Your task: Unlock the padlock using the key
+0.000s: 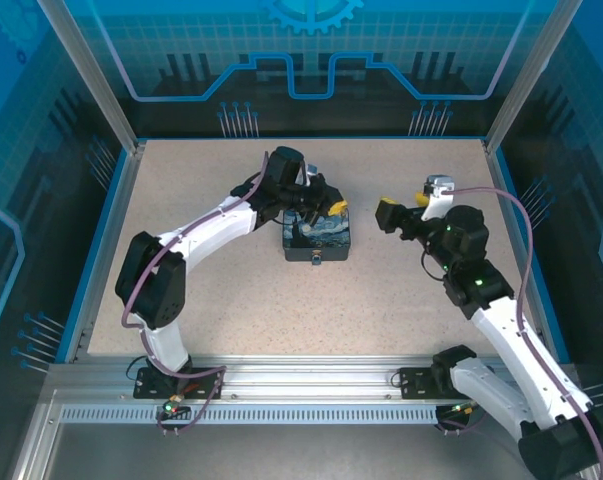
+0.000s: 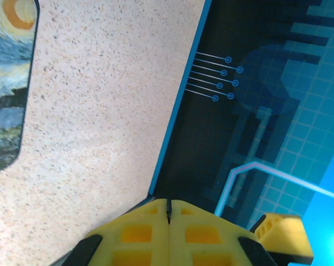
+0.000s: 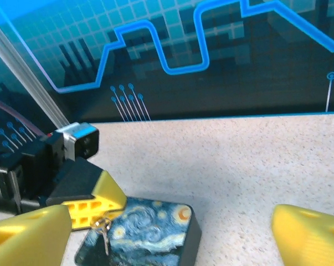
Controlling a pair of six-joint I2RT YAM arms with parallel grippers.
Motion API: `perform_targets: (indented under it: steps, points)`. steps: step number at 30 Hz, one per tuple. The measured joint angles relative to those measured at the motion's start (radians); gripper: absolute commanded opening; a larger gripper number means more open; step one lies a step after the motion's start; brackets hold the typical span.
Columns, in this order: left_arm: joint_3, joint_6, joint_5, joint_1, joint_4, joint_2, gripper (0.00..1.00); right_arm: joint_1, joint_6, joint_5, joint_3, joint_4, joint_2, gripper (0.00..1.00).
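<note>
My left gripper hovers over the far part of the dark-blue night-sky box, jaws pressed together. In the right wrist view its yellow fingers pinch a small ring from which the thin metal key hangs down over the box lid. The left wrist view shows a dark sliver caught between the shut tips of the left gripper. A tiny metal piece at the box's near edge looks like the padlock. My right gripper stands wide open just right of the box, nothing between its fingers.
The speckled beige table has a blue rim, with blue enclosure walls close behind and at both sides. The box sits near the table's middle. Bare tabletop lies in front of the box and to its right.
</note>
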Motion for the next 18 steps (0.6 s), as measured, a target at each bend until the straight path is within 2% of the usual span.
perform_targets:
  steps: [4, 9, 14, 18]
  points:
    - [-0.038, 0.084, -0.039, 0.000, 0.042, -0.016, 0.00, -0.079, 0.108, -0.113, 0.037, -0.089, 0.040, 1.00]
    - [-0.085, 0.192, -0.100, -0.002, 0.108, -0.073, 0.00, -0.142, 0.262, -0.270, 0.044, -0.104, 0.115, 1.00]
    - [-0.139, 0.280, -0.188, -0.019, 0.185, -0.136, 0.00, -0.147, 0.431, -0.412, 0.027, -0.013, 0.200, 0.98]
    - [-0.193, 0.294, -0.259, -0.034, 0.257, -0.150, 0.00, -0.147, 0.541, -0.477, -0.018, 0.102, 0.243, 0.96]
